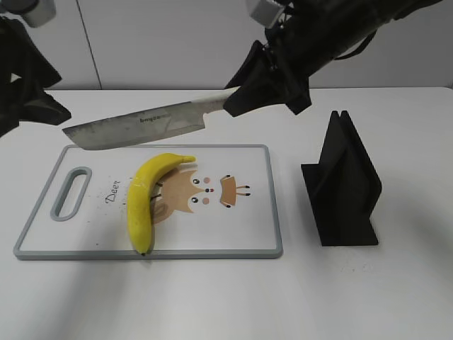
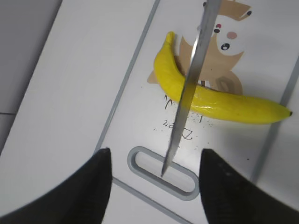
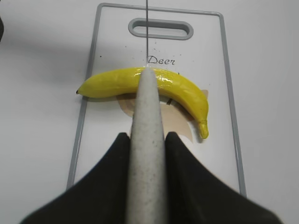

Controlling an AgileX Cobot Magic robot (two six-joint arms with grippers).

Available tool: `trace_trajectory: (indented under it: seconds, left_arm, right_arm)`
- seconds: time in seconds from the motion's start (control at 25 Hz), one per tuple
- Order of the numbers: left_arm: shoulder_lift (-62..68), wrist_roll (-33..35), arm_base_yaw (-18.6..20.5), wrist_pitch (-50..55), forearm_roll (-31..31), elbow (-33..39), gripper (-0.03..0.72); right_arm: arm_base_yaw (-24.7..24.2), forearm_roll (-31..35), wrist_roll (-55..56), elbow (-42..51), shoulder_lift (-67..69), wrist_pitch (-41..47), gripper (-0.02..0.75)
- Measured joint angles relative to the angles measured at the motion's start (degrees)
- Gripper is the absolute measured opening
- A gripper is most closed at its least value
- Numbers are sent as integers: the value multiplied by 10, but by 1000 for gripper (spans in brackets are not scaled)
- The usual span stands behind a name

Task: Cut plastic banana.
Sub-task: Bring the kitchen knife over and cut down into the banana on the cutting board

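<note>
White desk: your right tool, clenched on the knife, holds its blade out toward the left tool; left tool hangs released.

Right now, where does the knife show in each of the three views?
Exterior view: knife held above the cutting board's far edge.
Left wrist view: blade runs diagonally over the plastic banana.
Right wrist view: pale handle bottom centre, thin blade edge above.
Shared landmark: the cutting board's handle slot.
</note>
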Motion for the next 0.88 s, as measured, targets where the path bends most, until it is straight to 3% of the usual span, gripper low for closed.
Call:
trace_trajectory:
  seconds: [0.56,0.64,0.8,0.88]
  left_arm:
    - [117,22,0,-13,-2,-27,514]
    - [119,24,0,-17,-6,-27,432]
    - [131,25,0,-19,-15,-27,98]
    - [133,33,0,-14,-15,-27,32]
  right_arm:
    - [23,48,-4,-3,32,-47,188]
    - [23,48,-4,-3,33,-47,188]
    - [23,42,-6,-3,35,-43,188]
    - [23,32,-12,-3,35,-43,188]
